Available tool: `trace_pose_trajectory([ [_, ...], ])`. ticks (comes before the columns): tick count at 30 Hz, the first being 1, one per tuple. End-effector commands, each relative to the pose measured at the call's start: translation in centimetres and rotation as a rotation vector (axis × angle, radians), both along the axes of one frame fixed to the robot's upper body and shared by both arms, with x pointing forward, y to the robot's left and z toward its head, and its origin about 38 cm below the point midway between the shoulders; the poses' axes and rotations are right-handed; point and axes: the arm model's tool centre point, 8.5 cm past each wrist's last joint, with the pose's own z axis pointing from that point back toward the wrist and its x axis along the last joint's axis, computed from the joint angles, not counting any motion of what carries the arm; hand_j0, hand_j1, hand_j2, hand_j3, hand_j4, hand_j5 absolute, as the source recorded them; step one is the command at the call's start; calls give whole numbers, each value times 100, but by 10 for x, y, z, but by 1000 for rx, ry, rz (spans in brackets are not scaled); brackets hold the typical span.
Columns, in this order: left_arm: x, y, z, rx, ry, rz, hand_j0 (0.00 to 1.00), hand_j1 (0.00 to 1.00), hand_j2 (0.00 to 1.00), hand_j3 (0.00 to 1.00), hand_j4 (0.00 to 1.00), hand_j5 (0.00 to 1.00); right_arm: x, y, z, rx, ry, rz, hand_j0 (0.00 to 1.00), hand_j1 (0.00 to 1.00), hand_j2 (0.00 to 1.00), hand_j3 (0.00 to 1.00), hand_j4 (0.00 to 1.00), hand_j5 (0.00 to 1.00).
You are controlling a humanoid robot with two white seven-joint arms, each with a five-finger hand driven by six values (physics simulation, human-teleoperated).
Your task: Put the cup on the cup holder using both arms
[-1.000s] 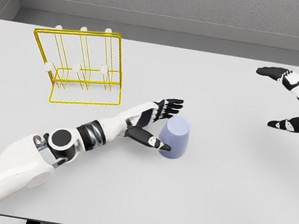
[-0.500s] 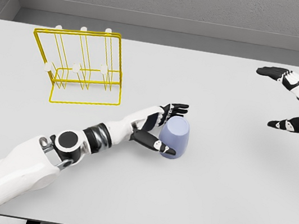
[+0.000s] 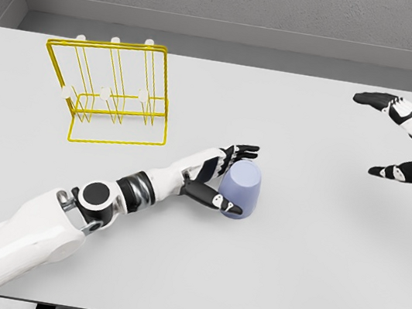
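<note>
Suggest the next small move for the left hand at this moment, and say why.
Probably close the fingers. The left hand already brackets the upside-down lavender cup, thumb across its near side and fingers behind its top, but the grasp looks loose. The yellow wire cup holder stands far off at the table's back left, and the right hand waits open at the right edge.

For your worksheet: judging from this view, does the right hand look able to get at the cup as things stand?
Probably yes. The right hand hovers open at the table's far right, and only bare table lies between it and the cup. The left hand sits against the cup's left side, leaving its right side free.
</note>
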Motion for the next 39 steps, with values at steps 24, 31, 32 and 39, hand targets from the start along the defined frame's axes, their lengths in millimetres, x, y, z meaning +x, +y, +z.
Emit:
trace_pose_trajectory([
  [24,-6,-4,16,-41,-31,-26,67,67,67,67,67,67,0,-1,0,8,3,-2,100,100,100,100,100,100],
  [31,-6,17,39,-43,-89,-21,67,67,67,67,67,67,0,-1,0,8,3,-2,100,100,100,100,100,100],
  [32,-8,20,41,-40,-93,-25,67,67,67,67,67,67,0,-1,0,8,3,-2,100,100,100,100,100,100],
  [39,-4,48,58,-10,-143,-1,68,68,68,68,68,68,0,-1,0,8,3,-2,100,100,100,100,100,100],
])
